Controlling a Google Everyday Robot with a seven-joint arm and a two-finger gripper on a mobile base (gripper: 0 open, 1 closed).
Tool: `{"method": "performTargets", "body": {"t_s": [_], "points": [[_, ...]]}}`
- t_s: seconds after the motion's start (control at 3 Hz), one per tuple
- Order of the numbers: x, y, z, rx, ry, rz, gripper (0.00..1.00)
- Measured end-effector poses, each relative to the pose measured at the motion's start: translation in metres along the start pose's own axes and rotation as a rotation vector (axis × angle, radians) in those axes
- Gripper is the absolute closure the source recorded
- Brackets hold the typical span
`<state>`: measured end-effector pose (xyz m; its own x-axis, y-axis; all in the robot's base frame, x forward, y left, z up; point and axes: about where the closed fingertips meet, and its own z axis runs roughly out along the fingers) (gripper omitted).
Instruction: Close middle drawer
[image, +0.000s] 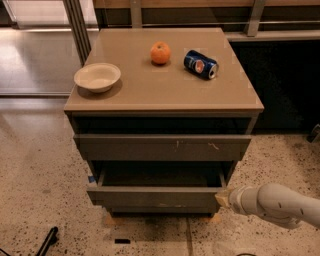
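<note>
While the middle drawer (155, 196) stands pulled out beneath the scratched drawer front (162, 147), the gripper (223, 198) sits at its front's right end, open or closed I cannot tell, so the pushing step looks due: a straight, level shove inward.

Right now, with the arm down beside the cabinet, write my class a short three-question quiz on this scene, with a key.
1. Which object on the cabinet top lies on its side?
2. True or false: the middle drawer is fully shut.
3. Where is the gripper? A) over the cabinet top B) by the right end of the middle drawer's front C) behind the cabinet

Key: 1 the blue can; 2 false, it stands pulled out; 3 B.
</note>
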<state>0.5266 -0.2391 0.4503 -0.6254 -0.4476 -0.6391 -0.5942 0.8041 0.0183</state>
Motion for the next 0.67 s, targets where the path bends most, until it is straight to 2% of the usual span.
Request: {"method": "performTargets", "body": {"t_s": [0.67], "points": [[0.0049, 0.0014, 0.0013, 0.006, 0.003, 0.017, 1.0]]}}
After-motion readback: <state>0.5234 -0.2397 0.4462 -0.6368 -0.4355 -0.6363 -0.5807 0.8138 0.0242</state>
